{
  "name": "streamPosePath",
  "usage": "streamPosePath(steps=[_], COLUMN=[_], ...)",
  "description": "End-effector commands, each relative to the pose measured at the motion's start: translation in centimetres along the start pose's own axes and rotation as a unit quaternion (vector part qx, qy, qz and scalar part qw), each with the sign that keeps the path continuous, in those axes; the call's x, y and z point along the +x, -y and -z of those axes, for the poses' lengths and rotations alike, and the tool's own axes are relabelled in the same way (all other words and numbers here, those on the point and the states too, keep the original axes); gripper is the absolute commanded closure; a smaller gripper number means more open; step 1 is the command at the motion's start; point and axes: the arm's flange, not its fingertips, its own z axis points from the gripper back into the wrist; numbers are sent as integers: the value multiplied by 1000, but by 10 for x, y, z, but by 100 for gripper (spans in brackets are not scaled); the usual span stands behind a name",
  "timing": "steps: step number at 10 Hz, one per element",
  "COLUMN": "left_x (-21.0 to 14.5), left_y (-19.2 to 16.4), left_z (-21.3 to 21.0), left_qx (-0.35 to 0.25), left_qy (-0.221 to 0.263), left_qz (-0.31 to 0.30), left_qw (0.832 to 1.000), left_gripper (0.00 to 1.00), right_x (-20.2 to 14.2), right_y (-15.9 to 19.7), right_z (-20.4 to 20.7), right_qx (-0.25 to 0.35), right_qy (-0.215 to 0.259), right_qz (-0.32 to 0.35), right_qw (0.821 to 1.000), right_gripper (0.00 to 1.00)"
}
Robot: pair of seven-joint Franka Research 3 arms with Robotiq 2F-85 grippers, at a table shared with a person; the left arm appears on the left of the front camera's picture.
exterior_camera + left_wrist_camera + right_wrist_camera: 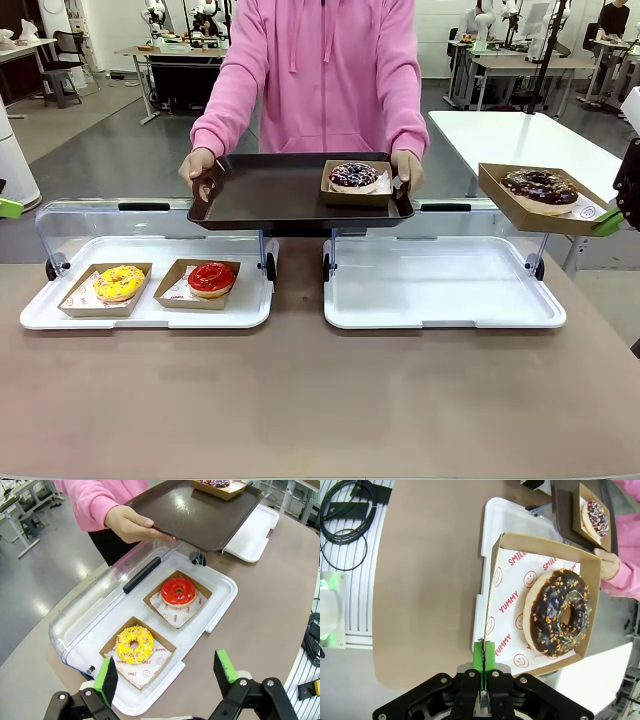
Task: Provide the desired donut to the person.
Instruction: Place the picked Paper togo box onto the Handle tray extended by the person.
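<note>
- While the right gripper (484, 666) pinches one wall of the chocolate donut's box (540, 600), the load hangs off to the side, high beside the person (320, 75).
- Thin card looks light and bendy; the chocolate donut (559, 612) could slide.
- The left gripper (169, 672) hangs spread over the white tray (220, 617).
- The brown table (320, 400) lies bare in front.

Grey floor (110, 150), white table (520, 140), distant desks (170, 50)

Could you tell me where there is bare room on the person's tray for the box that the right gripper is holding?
The dark tray is bare from the person's hand across to the sprinkle donut box. Its other end, beside the other hand, is crowded. The right gripper pinches the chocolate donut box.
</note>
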Motion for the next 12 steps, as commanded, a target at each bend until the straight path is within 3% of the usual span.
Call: streamPosePath(steps=[1,5,7,8,9,12], left_x=[0,0,0,0,0,0], left_y=[0,0,0,0,0,0], left_z=[0,0,0,0,0,0], left_qx=[-3,-3,-3,-3,-3,-3], left_qy=[4,4,4,4,4,4], left_qz=[-3,-3,-3,-3,-3,-3], left_qw=[1000,1000,1000,1000,1000,1000], left_gripper=[0,0,0,0,0,0], right_x=[-1,0,71,120,160,270], right_y=[-2,0,33,57,80,132], right_z=[0,0,-1,6,15,74], right_qx=[4,0,13,31,31,41], right_qy=[-8,0,-20,-72,-89,-127], right_qz=[-1,0,-3,21,29,28], right_qw=[1000,1000,1000,997,995,991], right_gripper=[100,99,99,99,99,99])
